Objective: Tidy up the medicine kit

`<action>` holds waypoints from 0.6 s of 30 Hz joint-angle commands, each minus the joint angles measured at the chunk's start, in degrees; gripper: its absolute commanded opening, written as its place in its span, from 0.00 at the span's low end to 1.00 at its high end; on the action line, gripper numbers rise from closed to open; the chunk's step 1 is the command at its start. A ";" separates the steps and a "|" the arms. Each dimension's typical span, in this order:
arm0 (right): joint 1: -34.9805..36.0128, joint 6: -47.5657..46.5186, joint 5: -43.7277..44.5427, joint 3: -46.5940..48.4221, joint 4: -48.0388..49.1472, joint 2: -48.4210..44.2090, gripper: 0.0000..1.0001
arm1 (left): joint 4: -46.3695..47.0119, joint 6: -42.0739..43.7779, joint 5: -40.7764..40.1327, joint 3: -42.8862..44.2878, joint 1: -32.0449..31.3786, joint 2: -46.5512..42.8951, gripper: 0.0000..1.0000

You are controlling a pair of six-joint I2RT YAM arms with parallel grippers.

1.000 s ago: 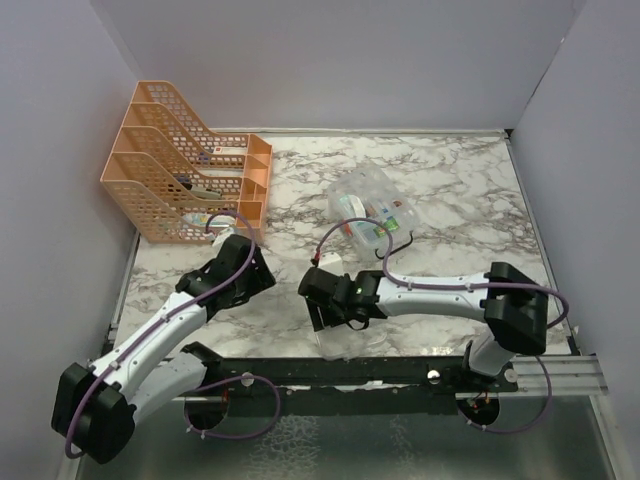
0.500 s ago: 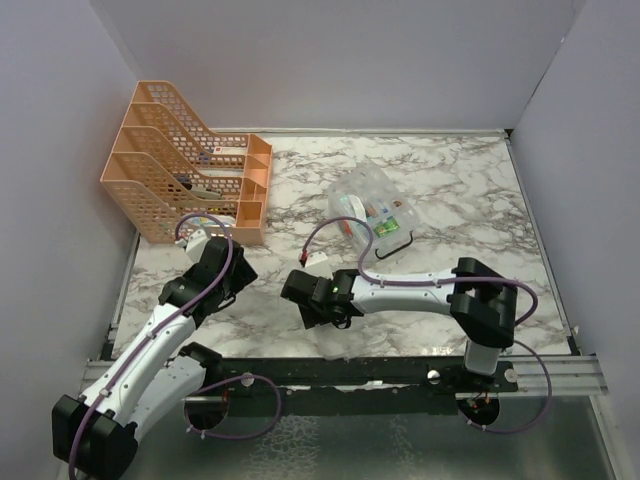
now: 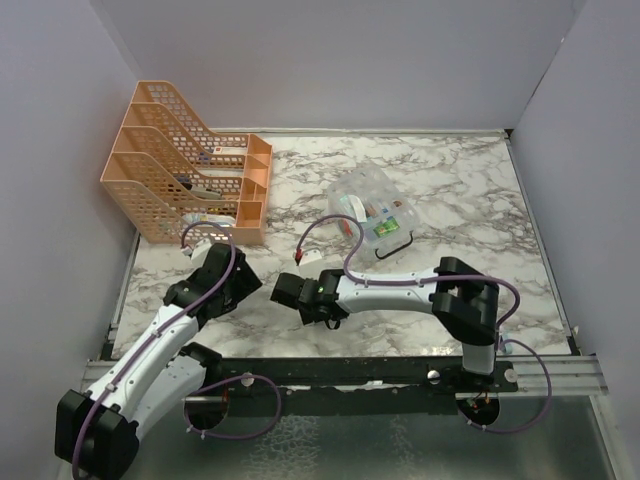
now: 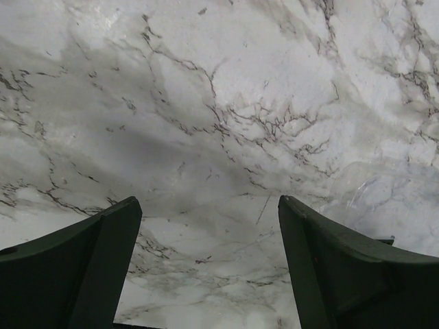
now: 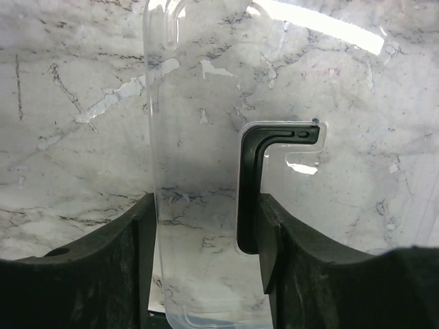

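Top ext. view: over the last sec. the right end effector [image 3: 298, 300] slides leftward along the near part of the bench [image 3: 470, 190], its elbow folding in w/ it. The left end effector [image 3: 232, 282] draws back a little from mid-bench toward the orange file rack [image 3: 180, 185]. The medicine kit [image 3: 372, 212] does not shift; it sits mid-bench, well apart from both arms, its box apparently uncovered. Judged meaning: the work in hand concerns the cover, not the contents, so closing the kit is still to do. Containers: the kit box holds small packs (white, green, red) piled loosely, w/ a black U-shaped piece [image 3: 395, 245] just at its near side. The rack compartments hold a few small items, too small to ID. Left wrist view: the left end effector [image 4: 207, 205] has its fingers wide apart w/ nothing between them, only bare marble below. Right wrist view: the right end effector [image 5: 206, 205] has its fingers apart, w/ the clear lid [image 5: 199, 103] running between them. The lid's black handle strip [image 5: 250, 178] lies close against the finger at picture right. The lid seems to reach on past that finger, so whether it is pinched or merely straddled cannot be told. The lid thus lies toward the near left, away from the box.
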 commanded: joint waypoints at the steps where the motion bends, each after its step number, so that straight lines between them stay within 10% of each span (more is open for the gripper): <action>1: -0.04 2.72 3.69 0.86 -2.30 1.81 0.43 | 3.44 -0.65 7.03 -2.21 0.37 -0.28 0.85; 18: -2.65 -1.27 -5.93 1.55 8.80 -5.14 0.40 | 14.76 2.05 28.97 -10.39 0.37 -4.76 0.86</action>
